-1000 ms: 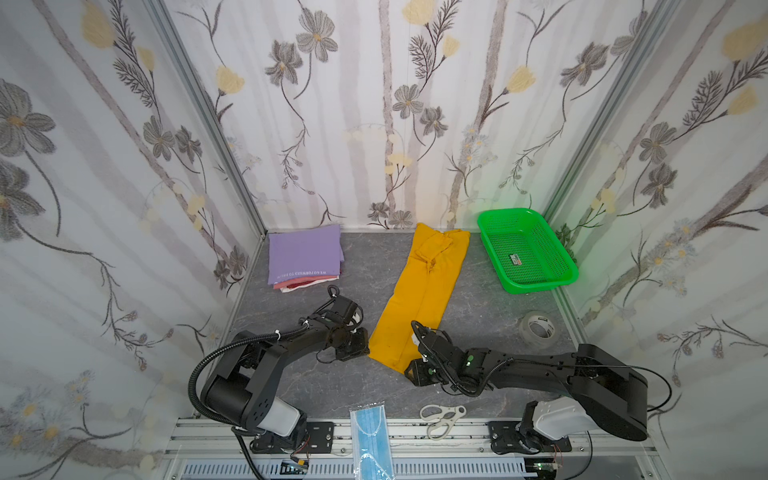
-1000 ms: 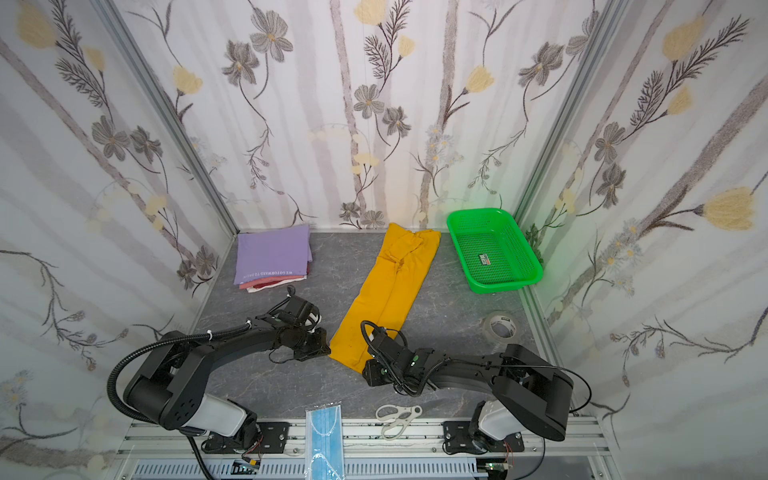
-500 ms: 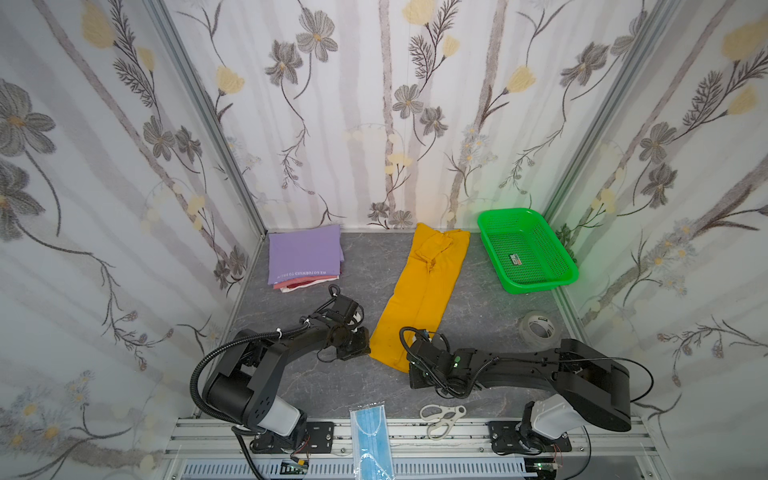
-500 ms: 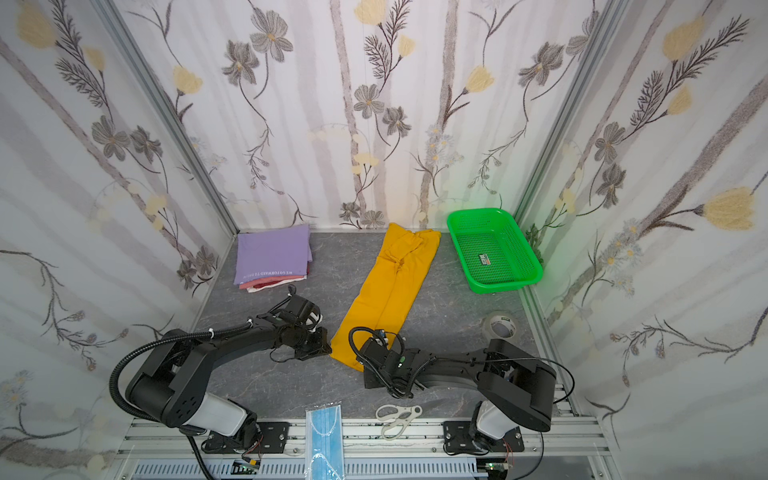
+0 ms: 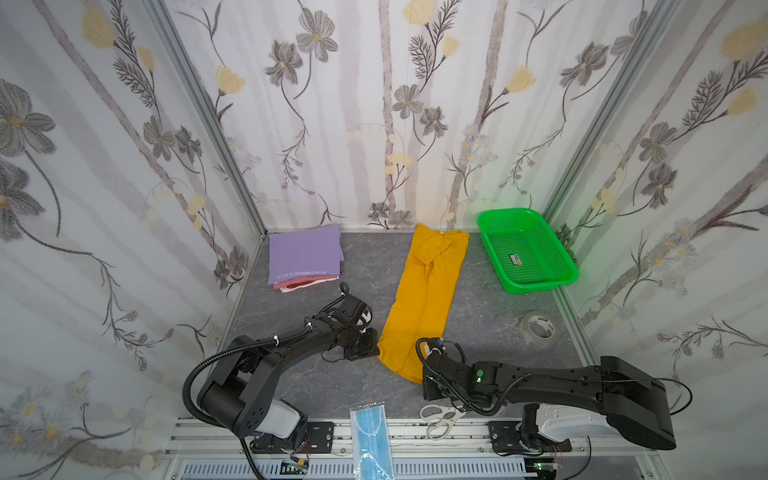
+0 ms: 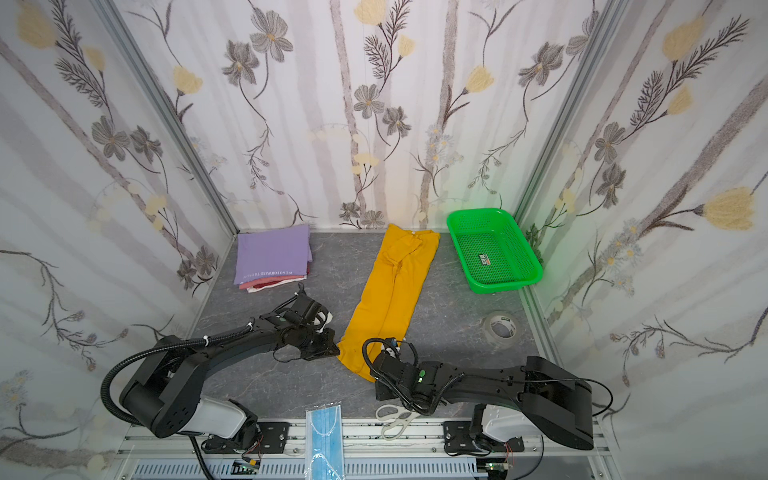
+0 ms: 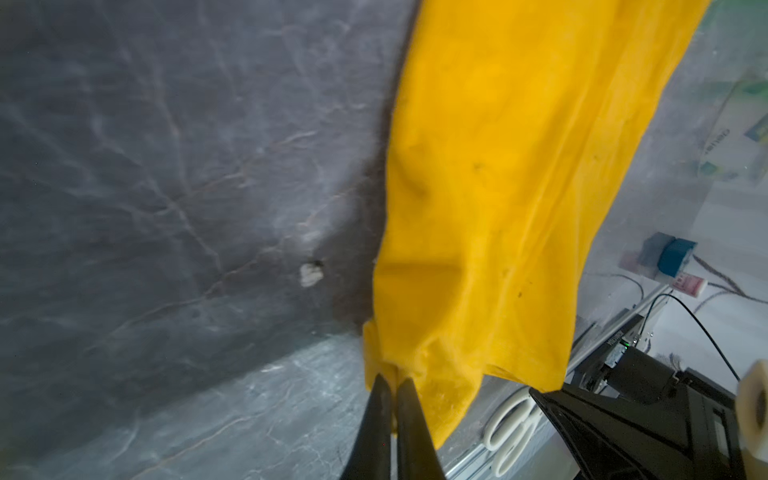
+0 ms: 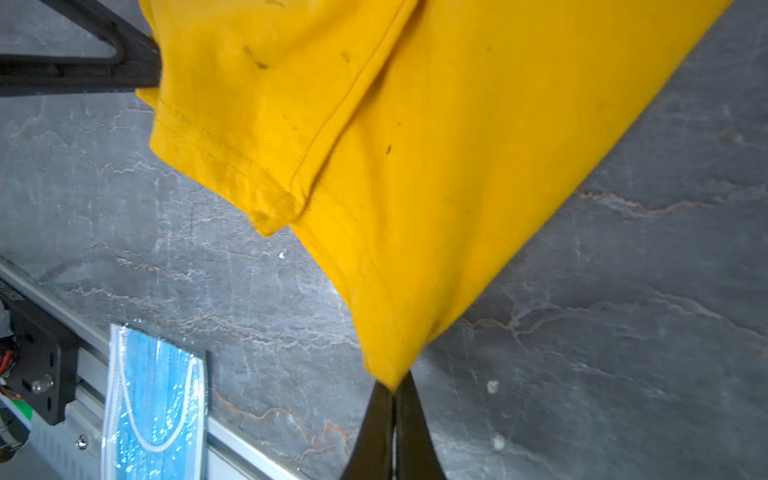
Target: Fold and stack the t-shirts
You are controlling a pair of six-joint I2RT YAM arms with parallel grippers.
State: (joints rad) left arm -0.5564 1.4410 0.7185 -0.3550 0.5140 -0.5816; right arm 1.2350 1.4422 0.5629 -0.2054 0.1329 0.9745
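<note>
Mustard-yellow t-shirt (image 5: 428,299), soft cotton folded into a long narrow strip, lies lengthwise on the grey marbled counter (image 5: 365,266). The left tool (image 7: 393,380) and right tool (image 8: 395,388) each pinch a near hem corner (stitched, faintly speckled). A lilac t-shirt (image 5: 303,253) tops a flat, square stack in the far-left corner.

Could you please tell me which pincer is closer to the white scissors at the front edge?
Right. The right pincer, shut on a corner of the yellow t-shirt, sits just behind the scissors; the left pincer grips the hem's other corner, farther away.
</note>
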